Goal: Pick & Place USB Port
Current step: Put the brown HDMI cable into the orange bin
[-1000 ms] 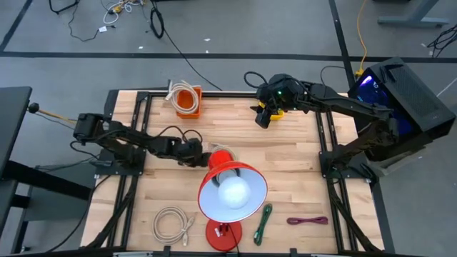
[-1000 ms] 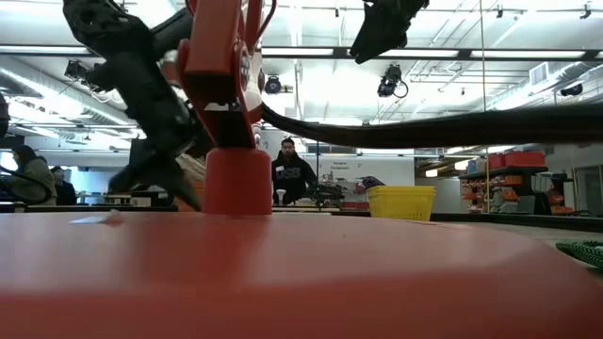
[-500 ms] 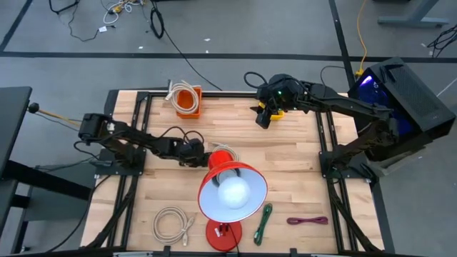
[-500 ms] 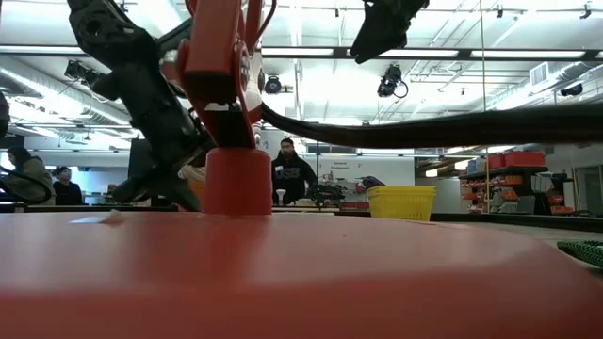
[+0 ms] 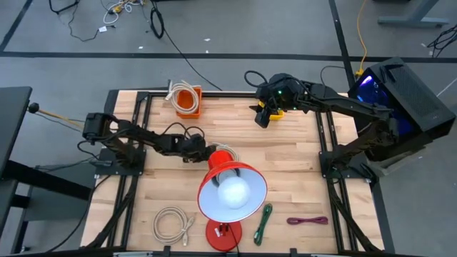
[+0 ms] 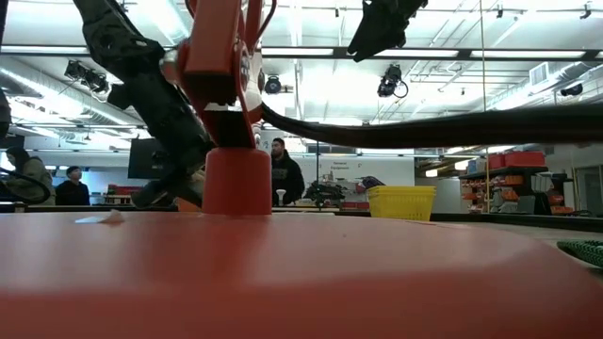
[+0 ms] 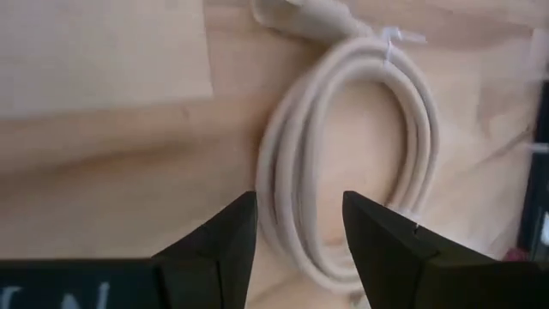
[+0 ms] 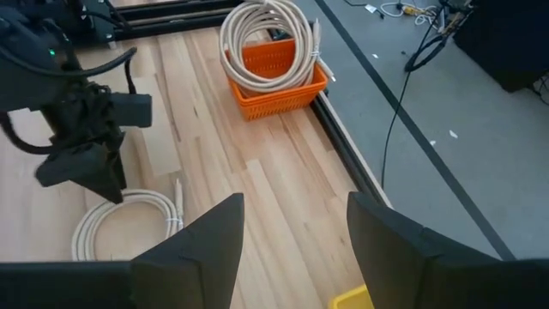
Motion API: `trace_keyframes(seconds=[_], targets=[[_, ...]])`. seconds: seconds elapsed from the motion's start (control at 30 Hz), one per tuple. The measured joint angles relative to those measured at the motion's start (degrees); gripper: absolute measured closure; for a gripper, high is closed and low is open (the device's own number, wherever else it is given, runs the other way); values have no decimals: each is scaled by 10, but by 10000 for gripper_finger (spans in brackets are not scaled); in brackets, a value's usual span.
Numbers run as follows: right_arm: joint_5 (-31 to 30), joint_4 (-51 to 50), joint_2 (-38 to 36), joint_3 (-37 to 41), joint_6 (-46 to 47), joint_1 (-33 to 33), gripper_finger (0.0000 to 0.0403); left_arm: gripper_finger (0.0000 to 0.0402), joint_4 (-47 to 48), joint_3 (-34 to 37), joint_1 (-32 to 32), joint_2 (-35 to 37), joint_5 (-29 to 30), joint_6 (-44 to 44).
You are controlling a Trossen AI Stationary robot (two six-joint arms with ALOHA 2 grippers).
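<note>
Illegible white lettering on left pincer (image 7: 298, 225)

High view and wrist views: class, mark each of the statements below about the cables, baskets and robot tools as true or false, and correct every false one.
1. The orange basket holds a coiled white cable. True.
2. The left tool is shut on a white cable coil. False: its fingers are open above the coil.
3. The right tool hangs near the yellow basket. True.
4. The red lamp lies in the orange basket. False: it stands on the table.
5. A green cable lies beside the lamp's base. True.
</note>
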State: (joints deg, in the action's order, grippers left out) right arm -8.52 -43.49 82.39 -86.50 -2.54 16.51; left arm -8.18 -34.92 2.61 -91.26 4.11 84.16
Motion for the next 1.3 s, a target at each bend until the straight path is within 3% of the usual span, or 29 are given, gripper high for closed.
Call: trace_keyframes(seconds=[0.2, 0.4, 0.73, 1.0, 1.3], targets=[[0, 2, 0, 0, -5, 0, 195, 250, -11, -6, 13, -52, -50, -7], [0, 2, 0, 0, -12, 0, 195, 377, -1, -51, 15, -86, -76, -104], [-1, -7, 0, 0, -12, 0, 195, 387, 104, -122, 18, -76, -81, -188], [-24, -11, 0, 0, -12, 1, 195, 387, 265, -243, 22, -16, -13, -293], [-26, -3, 0, 0, -9, 1, 195, 387, 649, -454, 66, 54, 153, -416]])
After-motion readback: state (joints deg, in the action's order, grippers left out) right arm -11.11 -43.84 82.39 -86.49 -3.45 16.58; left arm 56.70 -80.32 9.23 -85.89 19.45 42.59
